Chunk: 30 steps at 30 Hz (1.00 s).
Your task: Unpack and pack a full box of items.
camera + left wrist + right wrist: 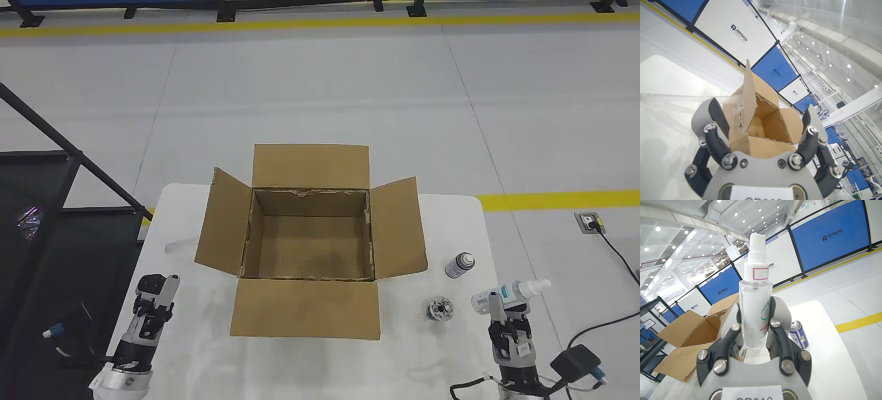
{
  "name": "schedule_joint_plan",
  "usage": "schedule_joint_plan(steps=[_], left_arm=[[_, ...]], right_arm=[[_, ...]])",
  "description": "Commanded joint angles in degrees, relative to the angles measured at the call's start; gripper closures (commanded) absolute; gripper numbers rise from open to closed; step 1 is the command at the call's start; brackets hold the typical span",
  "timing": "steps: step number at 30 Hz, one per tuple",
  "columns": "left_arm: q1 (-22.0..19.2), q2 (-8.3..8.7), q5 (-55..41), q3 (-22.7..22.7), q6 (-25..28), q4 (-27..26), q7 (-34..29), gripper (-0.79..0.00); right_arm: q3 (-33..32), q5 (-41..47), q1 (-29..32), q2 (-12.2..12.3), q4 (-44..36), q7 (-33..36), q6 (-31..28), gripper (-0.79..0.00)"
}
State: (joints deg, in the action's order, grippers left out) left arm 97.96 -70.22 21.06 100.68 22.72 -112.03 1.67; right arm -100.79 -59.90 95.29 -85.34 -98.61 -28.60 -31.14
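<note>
An open cardboard box (309,245) stands mid-table with all flaps folded out and its inside bare (770,125) (691,330). My right gripper (507,318) (755,311), at the table's front right, is shut on a clear spray bottle (755,306) with a white pump top; the bottle (510,294) lies across the fingers. My left gripper (155,305) (762,117) sits open and holds nothing at the front left, pointing toward the box.
A blue-and-white spray can (459,265) (798,334) stands right of the box. A small round dark item (438,309) lies in front of it. A clear plastic strip (687,98) lies left of the box. A black frame (60,150) stands off the table's left.
</note>
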Motion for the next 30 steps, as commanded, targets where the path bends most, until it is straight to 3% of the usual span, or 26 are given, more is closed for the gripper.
schedule_joint_plan(steps=[1,11,14,18,22,30], left_arm=[[0.0,0.00,0.0,0.0,0.0,0.0,0.0,-0.785],[0.0,0.00,0.0,0.0,0.0,0.0,0.0,-0.785],[0.0,0.00,0.0,0.0,0.0,0.0,0.0,-0.785],[0.0,0.00,0.0,0.0,0.0,0.0,0.0,-0.785],[0.0,0.00,0.0,0.0,0.0,0.0,0.0,-0.785],[0.0,0.00,0.0,0.0,0.0,0.0,0.0,-0.785]], right_arm=[[0.0,0.0,0.0,0.0,0.0,0.0,0.0,0.000],[0.3,-0.4,-0.2,0.0,-0.2,0.3,0.9,0.000],[0.9,-7.8,-0.9,-0.2,0.3,-4.7,10.6,0.000],[3.7,-15.6,-2.9,-0.4,5.6,-13.5,16.9,0.000],[3.8,-22.5,-6.2,0.1,13.1,-17.2,20.4,0.000],[1.1,-26.9,-11.5,1.5,25.9,-16.1,20.0,0.000]])
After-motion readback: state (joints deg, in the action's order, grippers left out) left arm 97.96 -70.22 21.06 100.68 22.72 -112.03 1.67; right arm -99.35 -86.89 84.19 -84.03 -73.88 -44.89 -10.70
